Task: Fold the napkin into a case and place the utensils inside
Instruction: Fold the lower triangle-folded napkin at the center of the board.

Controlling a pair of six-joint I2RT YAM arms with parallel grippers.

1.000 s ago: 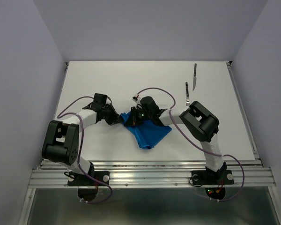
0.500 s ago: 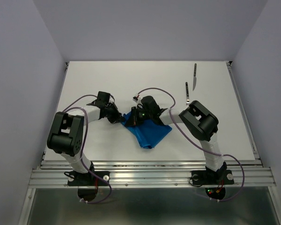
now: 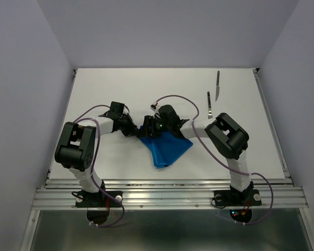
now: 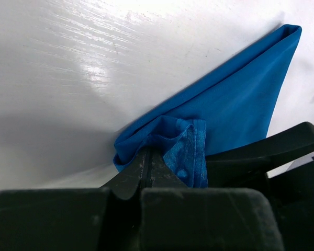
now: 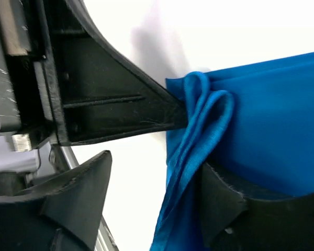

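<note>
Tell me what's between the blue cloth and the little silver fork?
The right arm's white-wrapped forearm crosses between the bright blue cloth napkin and the small silver metal fork; beyond it is only bare white table. The top view shows this.

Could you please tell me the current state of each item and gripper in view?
Bright blue soft cloth napkin: folded into a rough triangle on the white table, one corner bunched and pinched.
Left gripper: shut on that napkin corner.
Right gripper: open, fingers either side of the napkin's folded edge.
Small silver metal fork: lying loose, far right.
Slim silver metal table knife: lying loose beside the fork, not touching it.
</note>
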